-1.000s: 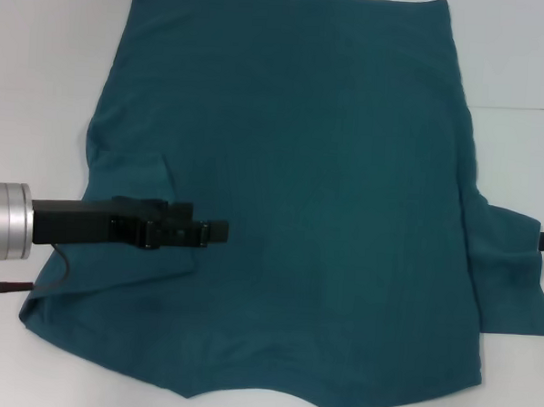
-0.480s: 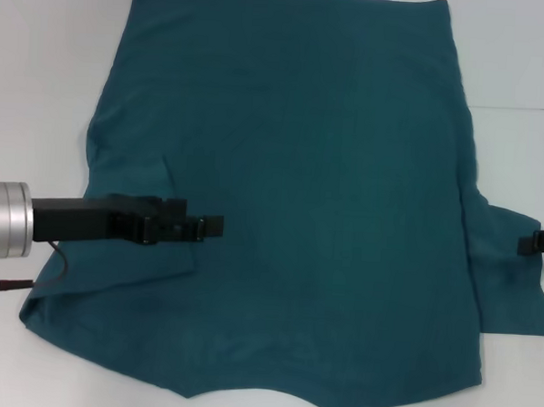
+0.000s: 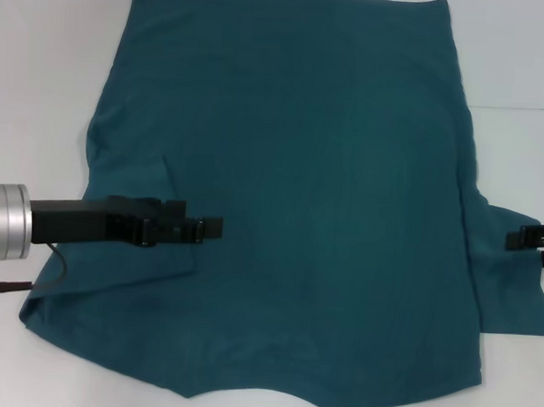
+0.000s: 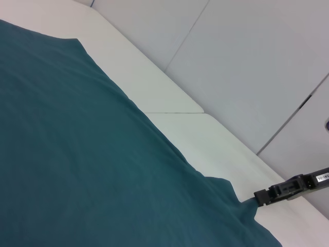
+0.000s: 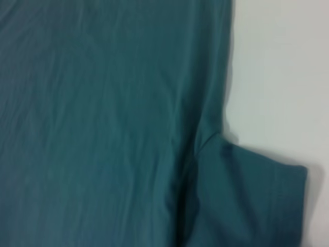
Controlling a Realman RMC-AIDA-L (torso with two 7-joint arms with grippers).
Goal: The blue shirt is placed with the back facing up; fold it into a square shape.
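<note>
The blue shirt (image 3: 291,195) lay flat on the counter (image 3: 52,46). Left gripper (image 3: 211,227) hovered over its folded-in sleeve, right gripper (image 3: 515,240) over the other; both grippers' fingers were open.

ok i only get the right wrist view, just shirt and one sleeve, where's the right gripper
observer: The head view shows the right gripper at the outer edge of the right sleeve, which lies spread flat on the table.
operator: and the left one
observer: The left gripper is over the shirt on the robot's left, well above the cloth.
operator: left sleeve out too
observer: No, the left sleeve looks folded in over the body, under the left arm.
</note>
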